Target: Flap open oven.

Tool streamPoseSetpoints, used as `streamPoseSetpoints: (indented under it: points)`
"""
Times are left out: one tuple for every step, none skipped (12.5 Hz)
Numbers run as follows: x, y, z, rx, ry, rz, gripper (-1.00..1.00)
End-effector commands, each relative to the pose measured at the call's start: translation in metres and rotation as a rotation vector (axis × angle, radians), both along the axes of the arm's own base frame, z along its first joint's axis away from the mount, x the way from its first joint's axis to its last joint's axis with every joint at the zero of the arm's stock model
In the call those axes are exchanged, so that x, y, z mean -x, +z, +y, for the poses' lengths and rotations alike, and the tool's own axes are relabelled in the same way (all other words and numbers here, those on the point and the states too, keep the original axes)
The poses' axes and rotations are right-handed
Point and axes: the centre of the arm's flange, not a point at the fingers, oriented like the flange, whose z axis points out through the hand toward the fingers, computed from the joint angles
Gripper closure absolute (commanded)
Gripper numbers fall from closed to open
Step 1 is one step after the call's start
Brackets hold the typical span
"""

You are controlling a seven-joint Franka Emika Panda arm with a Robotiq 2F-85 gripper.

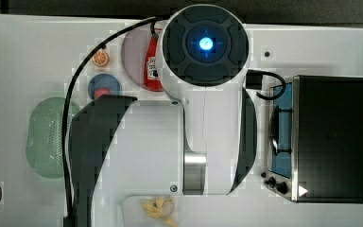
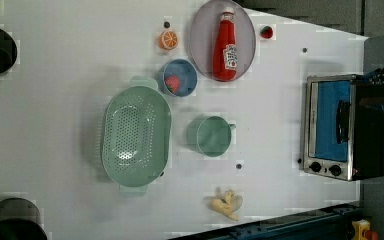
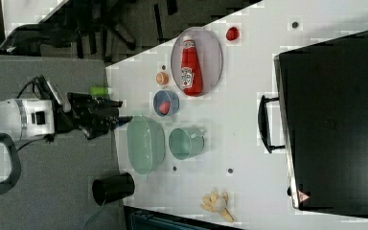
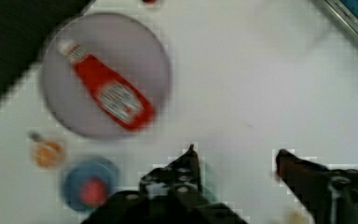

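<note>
The oven (image 2: 342,127) stands at the left view's right edge of the worktop (image 2: 60,100) with its blue glass flap door shut and its bar handle (image 3: 264,123) untouched, so I judge the whole task still ahead. My hand (image 4: 235,161) hangs above the worktop's middle, spread and holding nothing, well apart from the oven. From large to small, the green colander (image 2: 136,135), the plate (image 2: 200,30) with the ketchup bottle (image 2: 225,46), the green cup (image 2: 211,136), the blue bowl (image 2: 186,75) and the orange slice (image 2: 168,39) lie around, none directly before the door.

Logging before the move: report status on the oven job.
Gripper open, empty, above table. Oven door shut, handle untouched. Nothing blocking the door.
</note>
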Motion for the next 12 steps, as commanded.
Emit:
streamPoseSetpoints:
  points:
    - [0.1044,0.0701,-0.0246,0.017,0.036,0.036,-0.59]
    - [0.1044,0.0702,-0.0246,0.017,0.036,0.036,-0.81]
    - [0.1043,0.0702,-0.0246,0.017,0.036,0.036,-1.0]
    - [0.1043,0.0702,-0.0246,0.017,0.036,0.036,-1.0]
    - [0.1043,0.0702,-0.0246,0.017,0.036,0.036,-1.0]
    - [0.1043,0.0702,-0.0246,0.017,0.036,0.036,-1.0]
    - [0.1043,0.0701,-0.0246,0.017,0.036,0.036,-0.89]
    - [0.1043,0.0701,-0.0246,0.017,0.036,0.036,-0.65]
    - [0.1043,0.0701,-0.0246,0.017,0.036,0.036,-0.38]
    - [0.1043,0.0697,-0.0249,0.017,0.036,0.037,-0.14]
    - [0.1044,0.0682,-0.0259,0.017,0.034,0.04,0.09]
    - [0.1047,0.0649,-0.0277,0.016,0.032,0.047,0.32]
